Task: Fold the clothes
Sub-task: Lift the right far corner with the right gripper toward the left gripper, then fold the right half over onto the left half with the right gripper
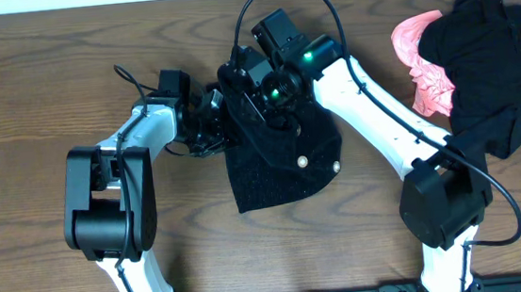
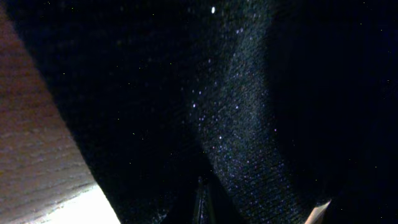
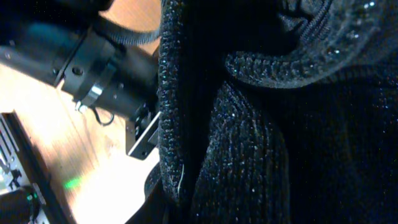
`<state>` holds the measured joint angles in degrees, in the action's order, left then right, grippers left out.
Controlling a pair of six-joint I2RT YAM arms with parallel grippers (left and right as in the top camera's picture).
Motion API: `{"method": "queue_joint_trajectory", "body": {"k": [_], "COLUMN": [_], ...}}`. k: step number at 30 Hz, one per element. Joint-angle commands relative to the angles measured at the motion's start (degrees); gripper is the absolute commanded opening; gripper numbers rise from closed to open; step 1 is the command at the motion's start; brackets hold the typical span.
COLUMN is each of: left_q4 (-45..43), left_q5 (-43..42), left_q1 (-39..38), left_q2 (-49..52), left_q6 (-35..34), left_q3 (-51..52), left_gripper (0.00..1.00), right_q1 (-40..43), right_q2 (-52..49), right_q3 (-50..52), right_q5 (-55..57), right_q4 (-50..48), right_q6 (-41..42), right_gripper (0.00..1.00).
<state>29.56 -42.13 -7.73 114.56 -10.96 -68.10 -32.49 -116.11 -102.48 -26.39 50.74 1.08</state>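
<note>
The clothes [image 1: 277, 168] are a black fuzzy knit garment with glittery specks, lying bunched at the table's centre with two pearly buttons [image 1: 302, 161] showing. My left gripper [image 1: 219, 121] is at its upper left edge and my right gripper [image 1: 254, 90] at its top; both look shut on the fabric, which is drawn up towards them. In the left wrist view the knit [image 2: 249, 124] fills the frame between the fingers [image 2: 261, 200]. In the right wrist view the knit [image 3: 249, 155] hides the fingers.
A pile of other clothes lies at the back right: a pink piece [image 1: 423, 56] under a black one [image 1: 489, 60]. The wooden table [image 2: 37, 162] shows beside the knit. My left arm [image 3: 93, 68] is close in the right wrist view.
</note>
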Motion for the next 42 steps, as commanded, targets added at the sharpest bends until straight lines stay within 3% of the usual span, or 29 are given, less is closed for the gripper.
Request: {"method": "queue_joint_trajectory", "body": {"k": [1,9,19,22,25,26,37,42], "left_q4": [0.83,4.22,9.29,10.14,10.62,10.75,11.37,11.54], "left_q5": [-0.96,1.07,7.10,9.68,10.29,10.27,11.34,11.39], "left_q1": [-0.28,1.44,9.01,11.23,12.98,13.49,14.93,14.88], "left_q2": [-2.03,-12.79,-28.57,-31.23,-31.98,-31.98,-31.85,-31.85], "left_q6": [-0.74,-0.72,-0.72,-0.70,-0.50,-0.52,-0.28,0.04], "left_q3": [0.50,0.48,0.48,0.48,0.48,0.48,0.48,0.48], "left_gripper": [0.06,0.06,0.07,0.08,0.08,0.08,0.08,0.08], "right_q1": [-0.90,-0.92,-0.96,-1.29,-1.73,-1.95,-1.70,-2.45], "right_q2": [0.59,0.57,0.57,0.57,0.57,0.57,0.59,0.59], "right_q3": [-1.75,-1.75,-1.75,-1.75,-1.77,-1.75,-1.77,-1.75], "right_q5": [-1.88,-1.88,-1.92,-2.62,-3.21,-3.45,-5.55,-5.55], "right_q4": [-1.07,-1.07,-1.49,-1.49,-1.66,-1.75,-1.70,2.36], "right_q6": [1.29,1.27,1.25,1.22,1.18,1.18,1.22,0.83], "right_gripper": [0.01,0.01,0.02,0.49,0.69,0.72,0.71,0.56]}}
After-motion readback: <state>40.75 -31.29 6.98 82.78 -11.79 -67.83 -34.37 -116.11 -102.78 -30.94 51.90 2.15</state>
